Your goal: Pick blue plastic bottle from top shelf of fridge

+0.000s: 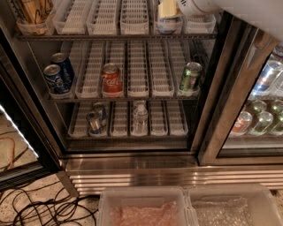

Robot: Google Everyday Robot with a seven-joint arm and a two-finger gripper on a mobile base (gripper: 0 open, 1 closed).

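The fridge (132, 172) stands open in front of me, with a ribbed steel base. Its top shelf (106, 17) carries white slotted lane trays. A pale bluish shape, the blue plastic bottle (167, 25), sits in a lane tray right of centre, mostly hidden by the tray front and my gripper. My gripper (168, 9), pale yellow on a white arm (208, 6), reaches in from the upper right and sits right above the bottle at the frame's top edge.
The middle shelf holds two blue cans (56, 77), a red can (111, 79) and a green can (190, 76). The lower shelf holds silver cans (94, 121) and a small clear water bottle (139, 118). A shut glass door (261, 101) is at right. Plastic bins (146, 207) and cables (40, 207) lie below.
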